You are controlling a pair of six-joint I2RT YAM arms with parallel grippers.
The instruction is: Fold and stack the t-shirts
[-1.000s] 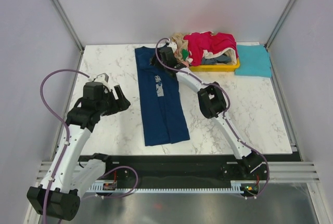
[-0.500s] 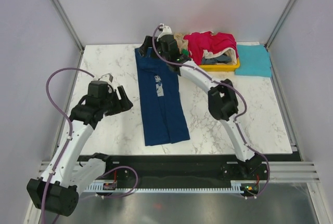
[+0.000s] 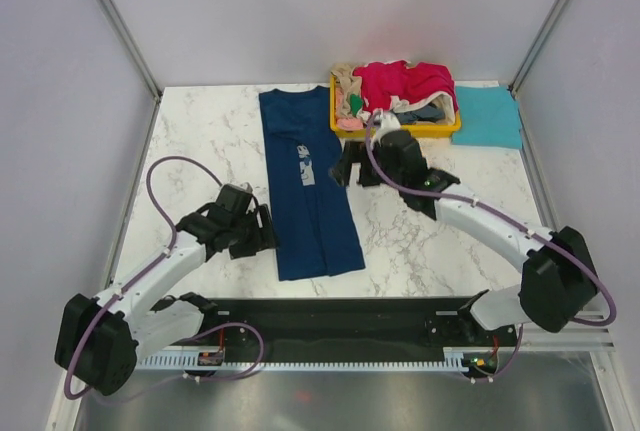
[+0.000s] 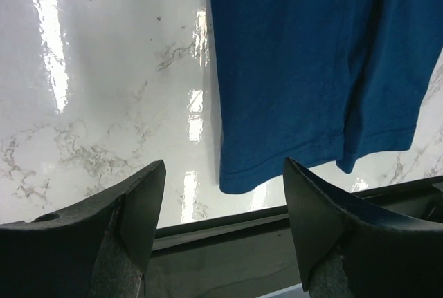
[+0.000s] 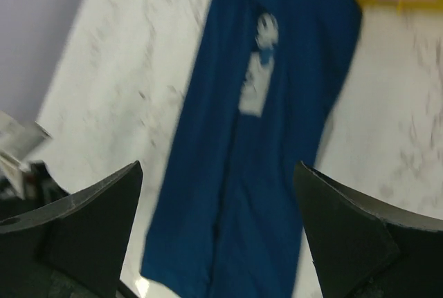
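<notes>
A navy t-shirt point(image 3: 308, 186) with a pale print lies folded into a long strip down the middle of the marble table; it also shows in the left wrist view point(image 4: 311, 63) and the right wrist view point(image 5: 263, 139). My left gripper point(image 3: 262, 234) is open and empty, just left of the strip's near hem. My right gripper point(image 3: 348, 167) is open and empty, just right of the strip's middle. A crimson-pink tee point(image 3: 405, 82) and other crumpled tees fill a yellow tray point(image 3: 345, 125). A folded teal tee point(image 3: 487, 116) lies at the far right.
The table's near edge with a dark rail point(image 3: 360, 308) runs just below the shirt's hem, also in the left wrist view point(image 4: 228, 225). Grey walls with metal posts close in the table on three sides.
My right gripper has drawn back from the shirt's far collar end to beside its middle. My left gripper has moved nearer and rightward to the near hem. The shirt lies unchanged.
</notes>
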